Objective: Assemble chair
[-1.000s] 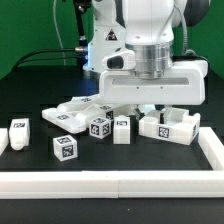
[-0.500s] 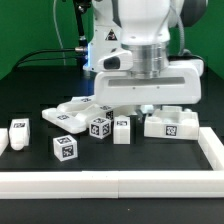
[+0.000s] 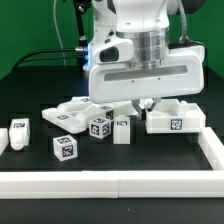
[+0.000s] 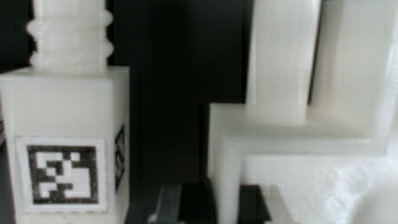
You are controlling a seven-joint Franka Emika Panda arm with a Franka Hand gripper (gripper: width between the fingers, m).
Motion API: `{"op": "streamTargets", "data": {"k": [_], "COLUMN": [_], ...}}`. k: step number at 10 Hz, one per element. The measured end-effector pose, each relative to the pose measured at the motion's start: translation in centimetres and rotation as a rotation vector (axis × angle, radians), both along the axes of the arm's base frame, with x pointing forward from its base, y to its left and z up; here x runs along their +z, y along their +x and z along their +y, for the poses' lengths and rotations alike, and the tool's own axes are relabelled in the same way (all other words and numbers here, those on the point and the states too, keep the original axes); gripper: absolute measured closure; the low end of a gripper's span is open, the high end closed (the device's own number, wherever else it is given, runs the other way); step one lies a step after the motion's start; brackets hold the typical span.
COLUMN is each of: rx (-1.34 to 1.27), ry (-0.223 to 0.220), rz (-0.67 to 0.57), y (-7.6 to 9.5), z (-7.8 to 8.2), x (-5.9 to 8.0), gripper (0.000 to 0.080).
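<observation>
No readable text — only square tags (image 3: 65, 149) on the chair pieces (image 3: 122, 131).

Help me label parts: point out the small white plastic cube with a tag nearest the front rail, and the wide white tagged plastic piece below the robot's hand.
Small white plastic cube (image 3: 65, 149): exterior view, on its tagged front face.
Wide white tagged plastic piece (image 3: 173, 124): exterior view, on its front tag.

White robot arm (image 3: 120, 20) reaching down from above, its grey wrist (image 3: 151, 45) pointing straight down. The gripper (image 3: 149, 104) has a wide white body, held level. It hangs low over the black tabletop (image 3: 30, 100) — nearer the edge on the exterior view's right. In the wrist view its two dark fingers (image 4: 175, 203) sit drawn together — jaws closed.
</observation>
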State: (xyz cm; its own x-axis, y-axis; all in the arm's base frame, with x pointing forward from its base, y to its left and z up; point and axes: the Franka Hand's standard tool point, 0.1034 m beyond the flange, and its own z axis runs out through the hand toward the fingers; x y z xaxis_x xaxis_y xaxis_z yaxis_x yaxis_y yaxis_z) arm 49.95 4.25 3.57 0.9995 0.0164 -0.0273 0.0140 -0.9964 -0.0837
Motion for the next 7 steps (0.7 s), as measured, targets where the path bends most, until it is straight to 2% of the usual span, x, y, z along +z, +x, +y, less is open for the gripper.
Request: {"op": "streamTargets", "data": {"k": [1, 3, 4, 5, 7], "rx": [-0.002, 0.006, 0.047, 0.065, 0.055], "ry": [0.002, 0.011, 0.009, 0.005, 0.008], "rz": [0.007, 0.014, -0.013, -0.031, -0.018], "y": [0.3, 3.9, 5.5, 5.5, 5.3], "z": [0.0, -0.2, -1.2, -2.3, -2.1], "x": [-0.1, 0.1, 0.0, -0.2, -0.2], "gripper": [0.0771, 0.0771, 0.0771, 0.0771, 0.0771]}}
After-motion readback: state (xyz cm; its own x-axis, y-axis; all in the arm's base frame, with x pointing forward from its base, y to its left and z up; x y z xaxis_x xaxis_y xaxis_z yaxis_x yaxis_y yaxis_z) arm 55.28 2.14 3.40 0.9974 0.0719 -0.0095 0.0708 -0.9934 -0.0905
